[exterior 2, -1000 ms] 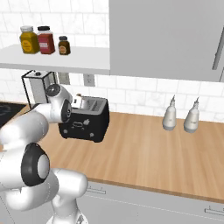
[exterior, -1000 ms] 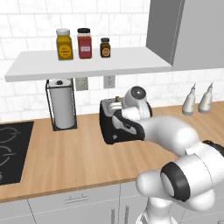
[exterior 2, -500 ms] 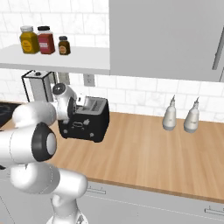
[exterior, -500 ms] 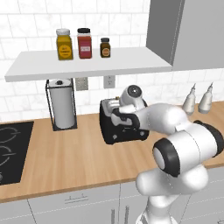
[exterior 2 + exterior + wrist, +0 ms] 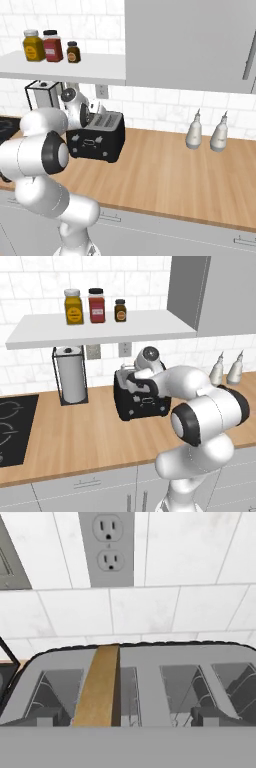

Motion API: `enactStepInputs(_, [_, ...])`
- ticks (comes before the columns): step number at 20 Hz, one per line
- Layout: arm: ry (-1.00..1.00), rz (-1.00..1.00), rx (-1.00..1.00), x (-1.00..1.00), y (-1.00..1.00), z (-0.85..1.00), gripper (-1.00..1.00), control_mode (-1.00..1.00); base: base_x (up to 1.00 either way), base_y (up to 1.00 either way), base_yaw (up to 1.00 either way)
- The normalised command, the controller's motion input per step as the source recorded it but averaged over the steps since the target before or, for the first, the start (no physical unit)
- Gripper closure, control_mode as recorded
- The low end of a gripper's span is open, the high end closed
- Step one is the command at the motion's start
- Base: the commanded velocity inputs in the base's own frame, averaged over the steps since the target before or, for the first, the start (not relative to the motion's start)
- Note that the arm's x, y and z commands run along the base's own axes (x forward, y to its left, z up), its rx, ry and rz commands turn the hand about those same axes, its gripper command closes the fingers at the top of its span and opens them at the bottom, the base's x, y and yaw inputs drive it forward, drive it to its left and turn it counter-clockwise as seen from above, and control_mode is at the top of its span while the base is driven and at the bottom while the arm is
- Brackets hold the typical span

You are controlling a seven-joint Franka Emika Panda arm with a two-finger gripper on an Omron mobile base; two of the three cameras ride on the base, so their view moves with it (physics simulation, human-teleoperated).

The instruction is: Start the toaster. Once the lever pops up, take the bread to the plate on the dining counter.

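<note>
Swinging in over the toaster [image 5: 141, 401], the arm is reaching further out than it was a second ago: its elbow has risen and moved forward while the hand has closed in on the toaster's top near the back wall. The gripper [image 5: 134, 381] is hanging spread wide with nothing between its fingers, as far as I can judge; the fingertips themselves are hard to make out.

That puts the hand just above the slots, so I'd say the start step is already done and taking the bread is being approached. The lever has already been pressed as far as I can tell, and I cannot pick it out.

In the hand view, the bread [image 5: 99, 687] is standing on edge in one slot, its tan crust poking up above the grey rim of the toaster top. Its long axis is running along the slot, from the near side of the toaster toward the tiled wall with the outlet [image 5: 106, 547], and its thin edge is facing upward.
</note>
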Motion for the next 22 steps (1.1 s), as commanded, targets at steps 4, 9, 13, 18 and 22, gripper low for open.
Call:
enactStepInputs(4, [0.0, -0.02, 0.0, 0.03, 0.01, -0.26, 1.0, -1.0, 0.0, 0.0, 0.0])
enactStepInputs(9, [0.0, -0.03, 0.0, 0.0, 0.0, -0.24, 1.0, -1.0, 0.0, 0.0, 0.0])
enactStepInputs(13, [-0.03, -0.02, 0.0, -0.07, 0.0, -0.02, 1.0, -1.0, 0.0, 0.0, 0.0])
enactStepInputs(18, [-0.19, -0.02, 0.0, -0.47, 0.0, 0.11, 1.0, -1.0, 0.0, 0.0, 0.0])
enactStepInputs(22, [-0.23, -0.03, 0.04, -0.73, 0.0, 0.78, 1.0, -1.0, 0.0, 0.0, 0.0])
